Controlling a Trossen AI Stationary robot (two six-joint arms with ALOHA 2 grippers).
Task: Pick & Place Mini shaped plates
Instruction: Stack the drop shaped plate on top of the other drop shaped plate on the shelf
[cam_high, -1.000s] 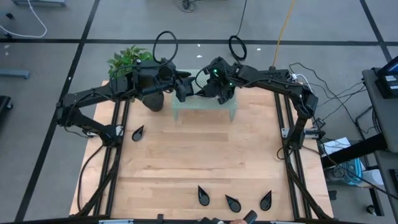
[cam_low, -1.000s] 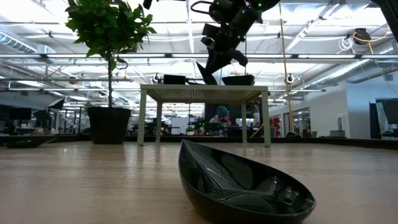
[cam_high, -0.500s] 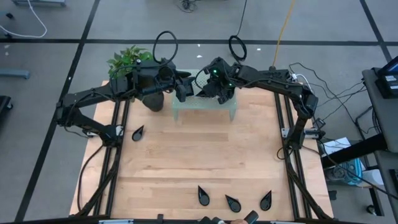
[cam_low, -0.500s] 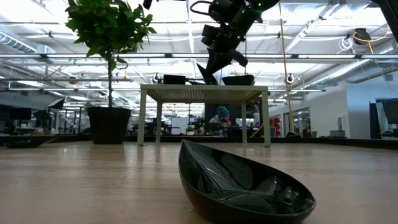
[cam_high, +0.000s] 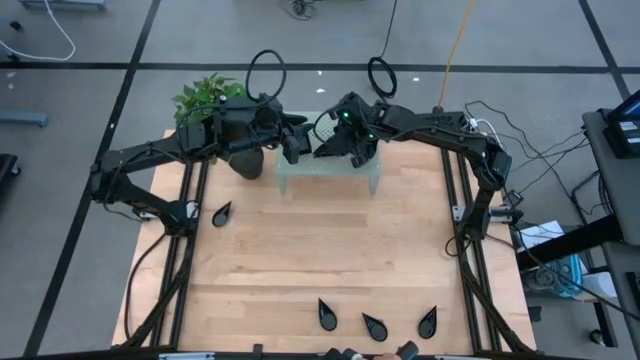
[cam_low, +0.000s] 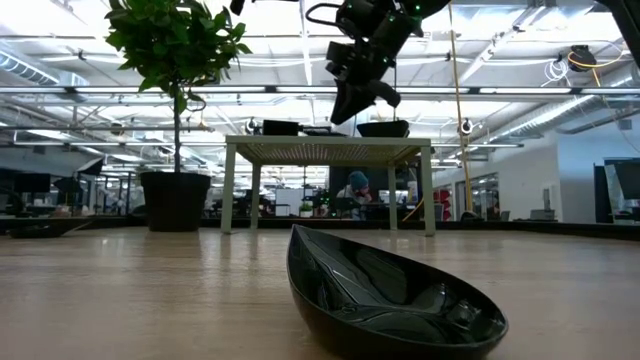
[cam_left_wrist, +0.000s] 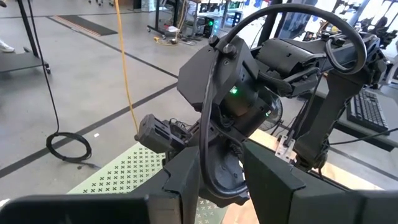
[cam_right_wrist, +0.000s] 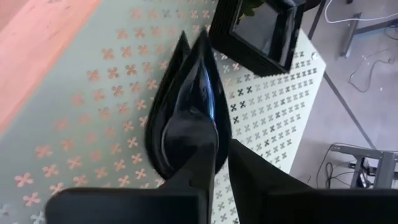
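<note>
My right gripper (cam_right_wrist: 221, 180) is opening, having just let go of a glossy black teardrop plate (cam_right_wrist: 199, 106). The gripper hovers over the pale green perforated stand (cam_high: 340, 178) at the table's far edge, just above a second teardrop plate (cam_right_wrist: 158, 124) that lies on the stand. A black square dish (cam_right_wrist: 258, 31) rests on the stand beyond them. My left gripper (cam_high: 292, 148) waits open by the stand's left far corner, facing the right gripper. Several more teardrop plates lie on the wooden table: one at the left (cam_high: 222, 213) and three near the near edge (cam_high: 375, 325). My right gripper's slightly parted fingers are just above the released plate's broad round end (cam_right_wrist: 202, 140). The pointed tip (cam_right_wrist: 202, 37) points away from the gripper. The plate is down at the stand top, as the low view shows (cam_low: 350, 108).
A potted plant (cam_high: 215, 100) in a dark pot (cam_high: 248, 160) stands left of the stand, close under the left arm. On the stand the low view shows dark dishes (cam_low: 383, 128). One teardrop plate (cam_low: 390, 300) fills that view's foreground. Bare wood lies mid-table (cam_high: 320, 250).
In the low view, the held plate's pointed tip stood up above the stand top a second ago. Now it has come down at the stand top. The right gripper has turned slightly and stayed over the stand. The left arm has kept still.
</note>
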